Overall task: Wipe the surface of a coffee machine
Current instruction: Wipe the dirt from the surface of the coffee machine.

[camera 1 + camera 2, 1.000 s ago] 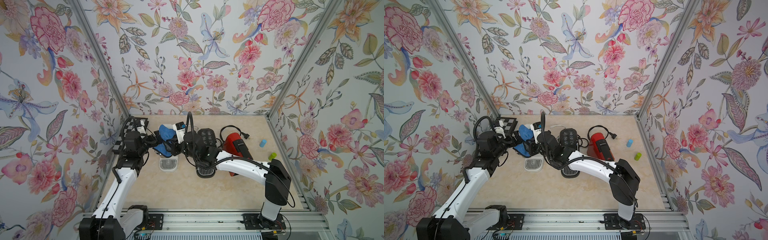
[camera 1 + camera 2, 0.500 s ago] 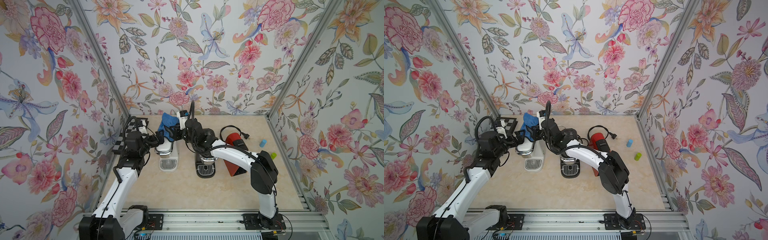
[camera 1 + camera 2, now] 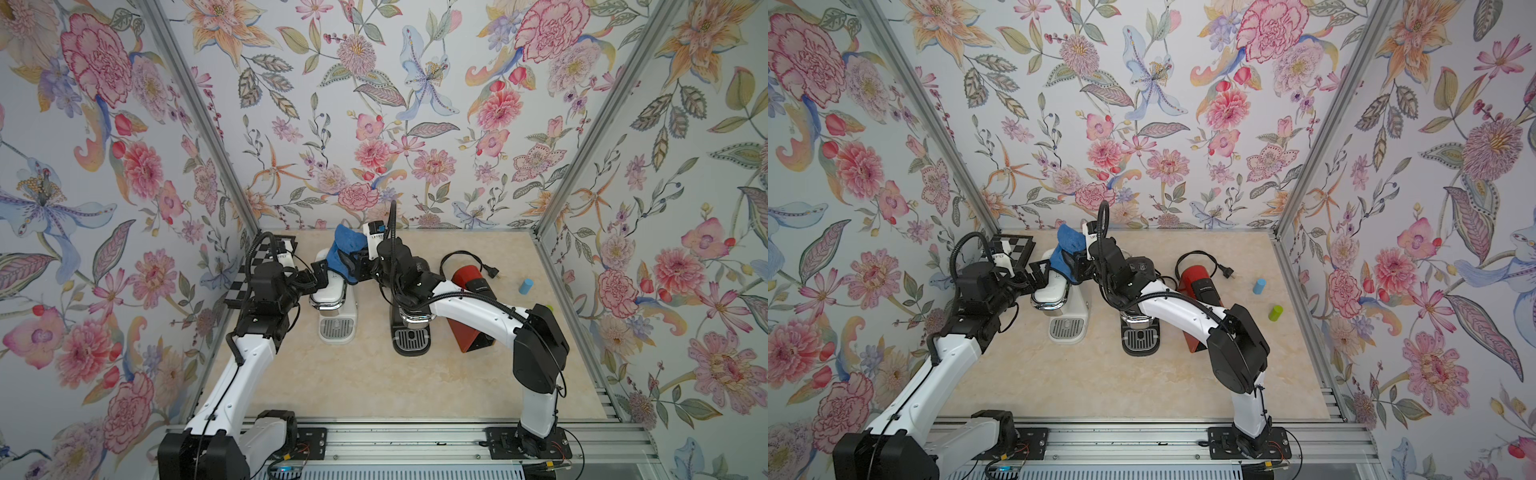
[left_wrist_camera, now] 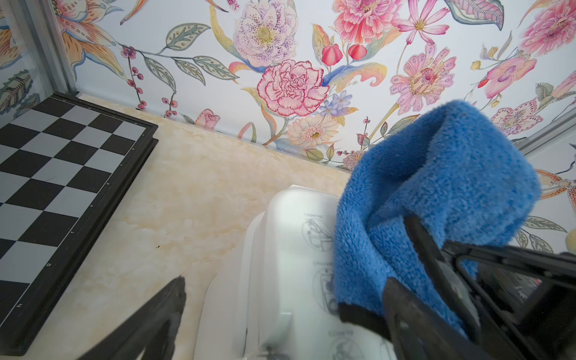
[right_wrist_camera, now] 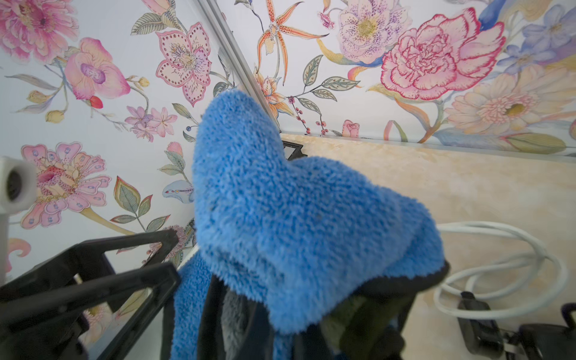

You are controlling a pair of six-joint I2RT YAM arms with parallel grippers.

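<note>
I'd swept the blue cloth [image 3: 341, 250], clenched in the right gripper [image 3: 353, 262], back along the white coffee machine [image 3: 333, 300]; the left gripper [image 3: 321, 275] gaped, perhaps bracing.

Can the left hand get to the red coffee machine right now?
Probably not: the white machine, the right arm and the black machine stand between the left hand and the red coffee machine.

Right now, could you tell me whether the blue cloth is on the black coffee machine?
No, the blue cloth hangs over the white coffee machine, not the black coffee machine.
</note>
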